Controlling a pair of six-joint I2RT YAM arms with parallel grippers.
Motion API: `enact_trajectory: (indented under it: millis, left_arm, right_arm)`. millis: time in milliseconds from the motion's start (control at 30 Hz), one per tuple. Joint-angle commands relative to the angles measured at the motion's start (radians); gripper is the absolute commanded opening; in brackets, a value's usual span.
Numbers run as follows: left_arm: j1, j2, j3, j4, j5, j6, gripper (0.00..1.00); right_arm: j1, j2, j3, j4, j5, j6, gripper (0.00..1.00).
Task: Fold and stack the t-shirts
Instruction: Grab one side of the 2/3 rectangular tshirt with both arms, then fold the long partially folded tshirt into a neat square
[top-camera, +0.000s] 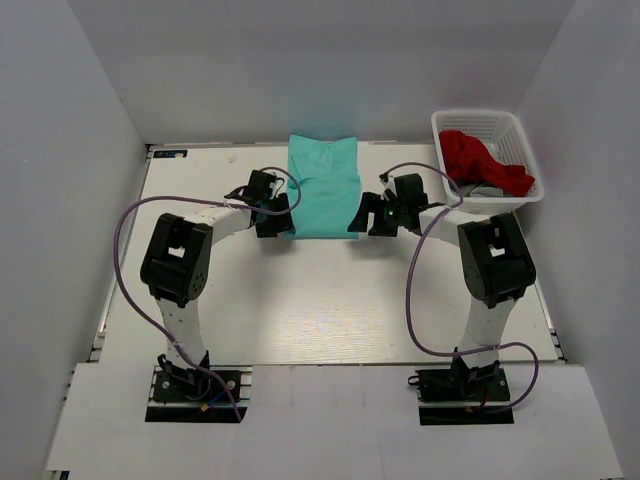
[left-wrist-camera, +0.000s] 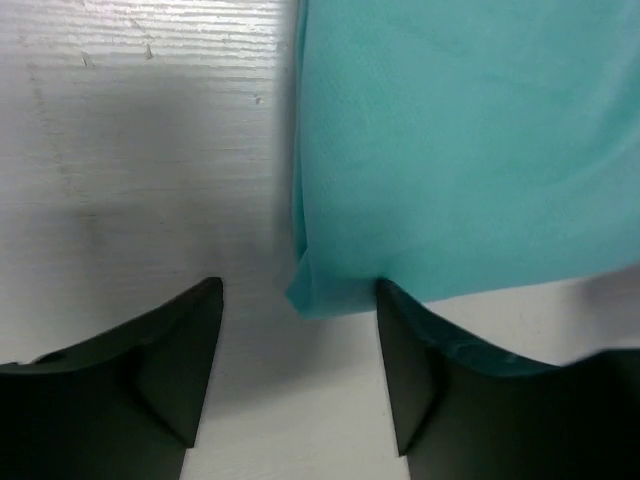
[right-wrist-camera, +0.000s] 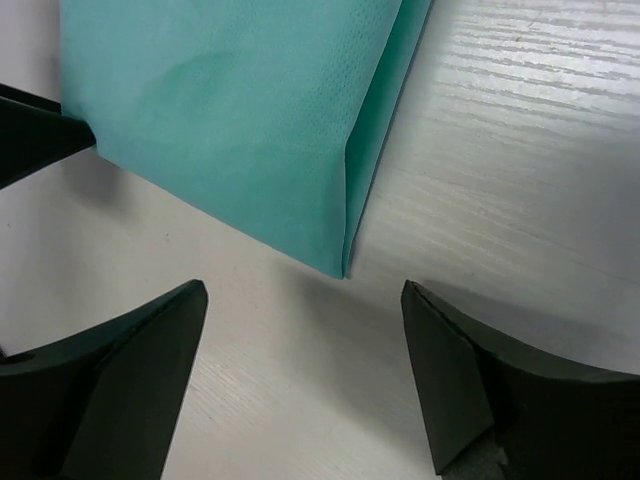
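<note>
The left fingers (left-wrist-camera: 298, 290) are spread wide and hold nothing. They sit low over the counter (top-camera: 300, 300), and the near-left corner of the teal t-shirt (left-wrist-camera: 460, 150) lies in the gap between them, with the hem meeting the tip of the inner finger.

The t-shirt (top-camera: 323, 185) lies at the middle of the far half of the counter, already folded into a narrow strip. Its long axis runs straight away from the arm bases, and its short near edge faces them.

The right fingers (right-wrist-camera: 304, 290) are also spread and empty. The near-right corner of the t-shirt (right-wrist-camera: 230, 110) lies just ahead of their gap, not yet inside it.

Each arm is therefore nearest its own near corner, and the cloth stretches away from both. Judged from this, the next fold would carry the near edge along the long axis toward the far end. The left arm looks slightly further in.

At the far right, a red shirt (top-camera: 480, 160) waits in the white basket (top-camera: 440, 122).
</note>
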Motion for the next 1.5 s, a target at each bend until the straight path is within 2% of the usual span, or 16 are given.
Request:
enact_trajectory:
  millis: [0,100,300,367,400,467,500,600,667,700,833,967,1033,1167,1267,1467]
  left_arm:
    - [0.001,0.017,0.035,0.013,0.034,0.005,0.65]
    - [0.001,0.044,0.021,0.003,0.06,0.014,0.46]
    - [-0.008,0.05,-0.045,0.059,0.071,-0.004,0.39]
    - [-0.008,0.073,-0.034,0.059,0.071,-0.004,0.36]
    - [-0.008,0.099,-0.011,0.04,0.071,-0.004,0.27]
    - [-0.008,0.112,0.021,0.022,0.071,-0.004,0.17]
    - [-0.008,0.122,0.021,0.011,0.071,-0.004,0.02]
    - [-0.008,0.083,0.009,-0.027,0.091,-0.004,0.0]
    - [-0.02,-0.036,-0.048,-0.046,0.091,-0.004,0.0]
    - [-0.031,-0.09,-0.077,-0.055,0.1,-0.004,0.0]
    - [-0.068,-0.36,-0.23,-0.098,0.228,-0.004,0.0]
    - [-0.093,-0.569,-0.295,-0.167,0.331,-0.027,0.0]
    - [-0.102,-0.661,-0.307,-0.219,0.397,-0.041,0.0]
    - [-0.111,-0.778,-0.284,-0.251,0.479,-0.05,0.0]
    - [-0.111,-0.824,-0.284,-0.23,0.488,-0.05,0.0]
    - [-0.111,-0.836,-0.264,-0.198,0.384,-0.079,0.0]
  right_arm:
    - [0.006,0.045,0.039,0.049,-0.049,0.033,0.82]
    - [0.015,0.078,0.052,0.042,-0.073,0.042,0.75]
    - [0.034,0.115,0.052,0.036,-0.037,0.033,0.63]
    - [0.034,0.132,0.082,0.008,-0.032,0.021,0.55]
    - [0.037,0.147,0.093,-0.003,-0.033,0.022,0.5]
    - [0.037,0.143,0.093,-0.012,-0.033,0.016,0.37]
    - [0.04,0.132,0.092,-0.017,-0.026,0.015,0.32]
    - [0.046,0.085,0.075,-0.079,-0.041,0.016,0.0]
    - [0.052,0.025,0.046,-0.151,-0.07,0.01,0.0]
    - [0.058,-0.056,0.021,-0.171,-0.091,-0.008,0.0]
    - [0.06,-0.214,-0.037,-0.372,-0.218,-0.074,0.0]
    - [0.06,-0.377,-0.056,-0.638,-0.305,-0.177,0.0]
    - [0.057,-0.444,-0.063,-0.702,-0.343,-0.208,0.0]
    - [0.054,-0.517,-0.039,-0.808,-0.423,-0.242,0.0]
    - [0.049,-0.57,-0.023,-0.82,-0.441,-0.254,0.0]
    - [0.023,-0.569,0.013,-0.773,-0.475,-0.229,0.0]
